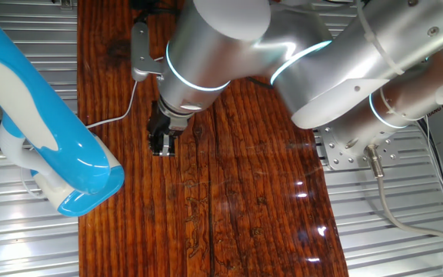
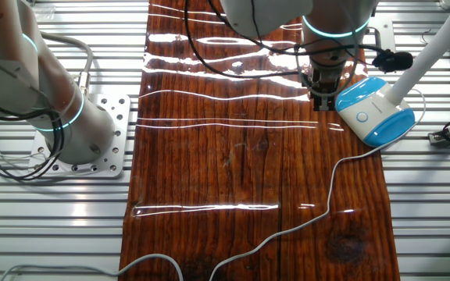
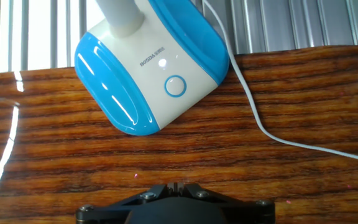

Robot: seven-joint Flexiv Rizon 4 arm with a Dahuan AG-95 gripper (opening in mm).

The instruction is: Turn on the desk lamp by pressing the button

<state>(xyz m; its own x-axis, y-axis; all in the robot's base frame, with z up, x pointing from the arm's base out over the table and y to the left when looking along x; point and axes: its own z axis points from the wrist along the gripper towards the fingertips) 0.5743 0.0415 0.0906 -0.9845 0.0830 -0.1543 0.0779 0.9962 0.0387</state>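
The desk lamp [image 3: 148,74] stands at the edge of the wooden worktop [image 2: 233,156], its blue and white base partly over the metal surface beyond the boards. In the hand view the base sits at the far side of the frame, left of centre, with the white stem rising from its far end. The button [image 3: 175,86] is a round ring-marked disc on the white panel of the base, just below a line of small lettering. The white cord [image 3: 260,118] leaves the far right of the base and runs across the boards to the right.

The end effector [image 2: 321,95] hangs just beside the base, on its left in the other fixed view, and is not in contact with it. In the hand view the fingertips meet at the near edge of the frame with no gap showing, so the end effector is closed and holds nothing.

Procedure, as judged from this position:
1. Keep the fingers together; the joined tips make one blunt pressing point.
2. Move toward the base until the tips are directly above the ring.
3. Descend straight down, along the finger axis. A slanted approach could slide off the glossy panel or push the base.
4. Press briefly and lightly, then lift clear.
5. Keep away from the cord and the stem

No view shows the lamp lit
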